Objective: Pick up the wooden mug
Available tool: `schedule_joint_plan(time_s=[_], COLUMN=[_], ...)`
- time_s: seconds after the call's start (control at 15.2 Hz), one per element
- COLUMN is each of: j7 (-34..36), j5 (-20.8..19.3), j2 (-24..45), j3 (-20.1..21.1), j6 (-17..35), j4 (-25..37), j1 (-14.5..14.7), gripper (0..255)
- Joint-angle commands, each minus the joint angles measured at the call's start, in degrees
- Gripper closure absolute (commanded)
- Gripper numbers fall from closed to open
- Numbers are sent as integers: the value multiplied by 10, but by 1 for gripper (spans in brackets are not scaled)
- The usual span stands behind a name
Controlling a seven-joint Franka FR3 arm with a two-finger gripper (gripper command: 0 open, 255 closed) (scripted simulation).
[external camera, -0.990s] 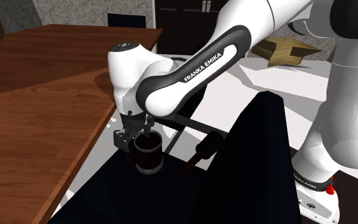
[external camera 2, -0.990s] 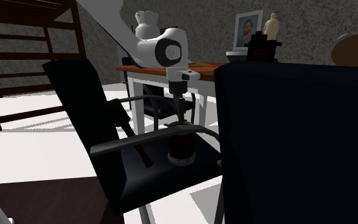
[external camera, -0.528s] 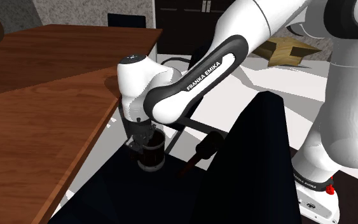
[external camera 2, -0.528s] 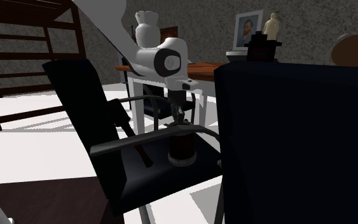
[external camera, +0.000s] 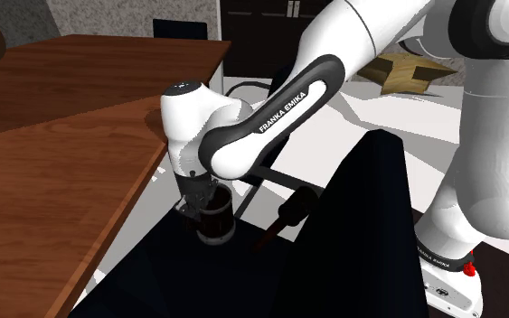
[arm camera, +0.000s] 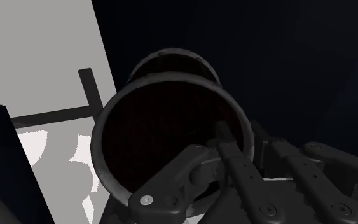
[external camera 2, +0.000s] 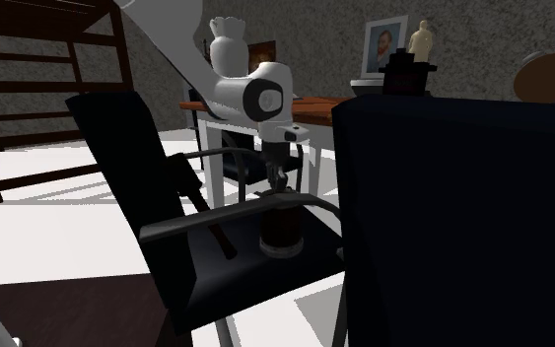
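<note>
- While the gripper [external camera: 203, 196] sits low over the mug [external camera: 214, 220], you have little room at the sides: the wooden table [external camera: 53, 172] runs its edge close along the seat on the shoulder view's left.
- On the shoulder view's right, the chair's black backrest [external camera: 370, 226] rises well above the mug, and a dark mallet-like tool lies between the two.
- From the second exterior view, you see a grey arm rail [external camera 2: 216, 227] curving just beside the mug [external camera 2: 281, 227]; open space lies straight up.
- You find the mug upright on the black chair seat [external camera 2: 255, 271], near its middle.
- Its body is a dark reddish-brown cylinder with a grey band at the rim and a paler band at the base.
- At the wrist, the round mouth [arm camera: 165, 146] opens dark against the gripper [arm camera: 247, 145].
- You cannot tell whether the gripper is clamped on the mug's wall or slack.
</note>
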Motion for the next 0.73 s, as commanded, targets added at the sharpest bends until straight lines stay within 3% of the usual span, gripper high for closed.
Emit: schedule_joint_plan(time_s=[0.0, 0.66], j7=[3, -14], j5=[-1, 27], j2=[6, -37], j3=[1, 19], j6=[-8, -70], j4=[12, 35], j1=[5, -9], gripper=[255, 255])
